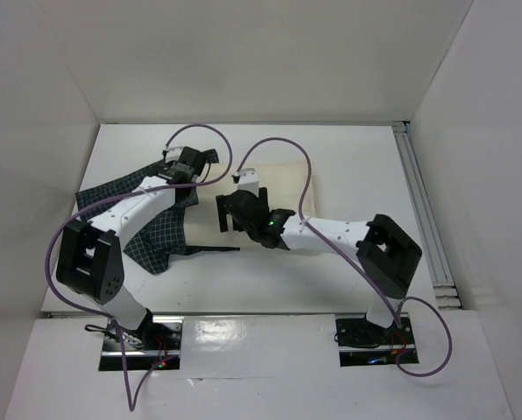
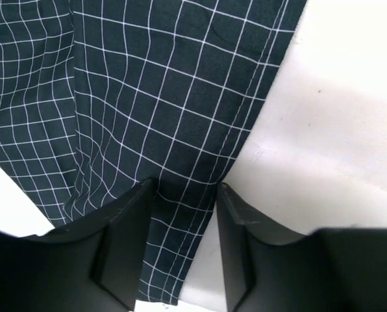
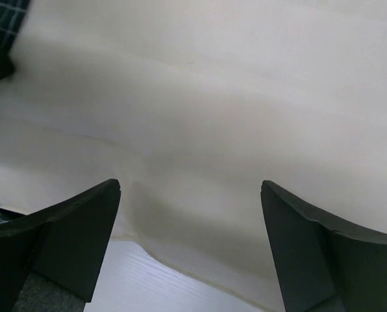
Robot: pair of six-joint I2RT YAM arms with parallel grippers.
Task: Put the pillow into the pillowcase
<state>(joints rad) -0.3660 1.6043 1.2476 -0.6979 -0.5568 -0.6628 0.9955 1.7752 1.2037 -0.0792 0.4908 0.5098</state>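
The cream pillow [image 1: 283,179] lies flat at the middle of the table, and it fills the right wrist view [image 3: 200,97]. The dark checked pillowcase [image 1: 151,241] is crumpled to its left, under my left arm. My left gripper [image 1: 200,170] is raised at the pillowcase's far end. In the left wrist view its jaws [image 2: 186,188] stand apart with a strip of the pillowcase [image 2: 148,97] edge between them and a white gap beside the right finger. My right gripper [image 1: 229,213] hovers wide open [image 3: 190,185] over the pillow's near left edge, holding nothing.
White walls enclose the table [image 1: 331,271] on the left, back and right. A metal rail [image 1: 423,210] runs along the right side. Purple cables [image 1: 283,144] loop above both arms. Bare white table surface [image 3: 154,286] shows just under the pillow's near edge.
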